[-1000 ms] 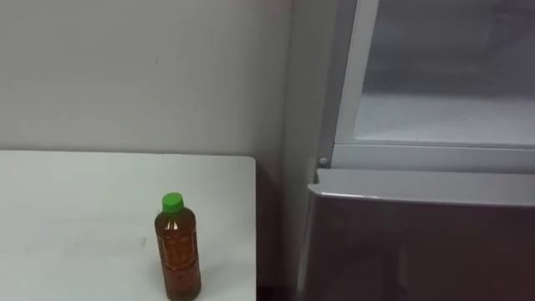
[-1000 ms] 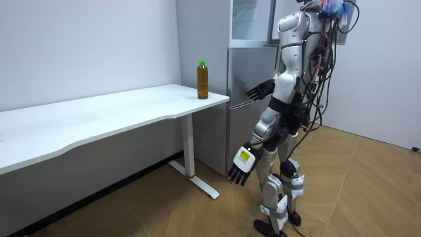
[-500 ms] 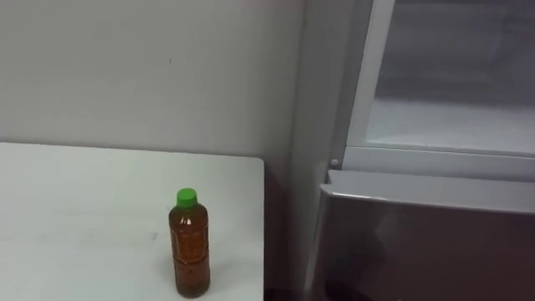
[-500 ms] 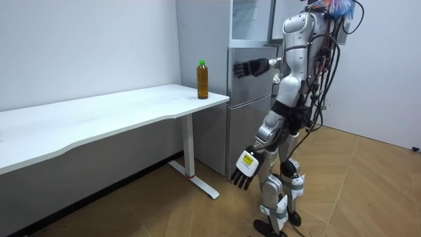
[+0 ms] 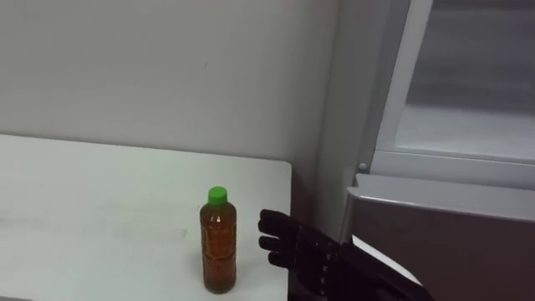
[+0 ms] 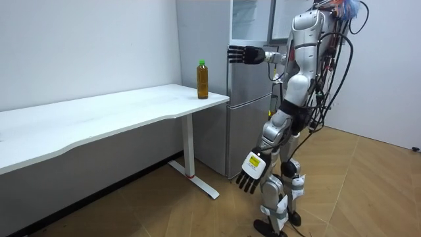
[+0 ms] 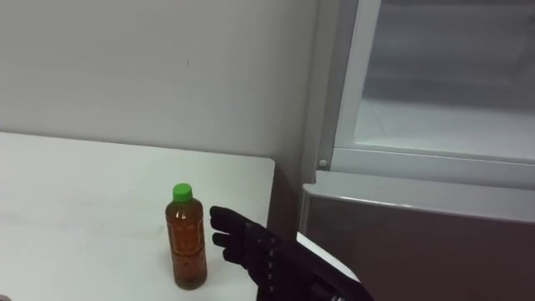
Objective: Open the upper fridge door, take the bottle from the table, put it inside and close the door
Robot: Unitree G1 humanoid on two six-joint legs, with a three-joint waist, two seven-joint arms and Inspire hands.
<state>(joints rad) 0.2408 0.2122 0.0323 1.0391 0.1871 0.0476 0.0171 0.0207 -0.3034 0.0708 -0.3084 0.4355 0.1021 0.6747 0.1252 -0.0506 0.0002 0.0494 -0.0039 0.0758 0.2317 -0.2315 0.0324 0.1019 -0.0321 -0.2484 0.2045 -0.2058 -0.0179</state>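
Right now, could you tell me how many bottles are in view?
1. The bottle stands upright on the white table, near its corner by the fridge. More could be hidden inside the fridge.

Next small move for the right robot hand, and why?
Probably ease the right robot hand a little to its left until it brackets the bottle, then close. It is open and level with the bottle's body, but a gap separates them. The bottle stands upright and untouched near the table corner. The left robot hand hangs open at the robot's side.
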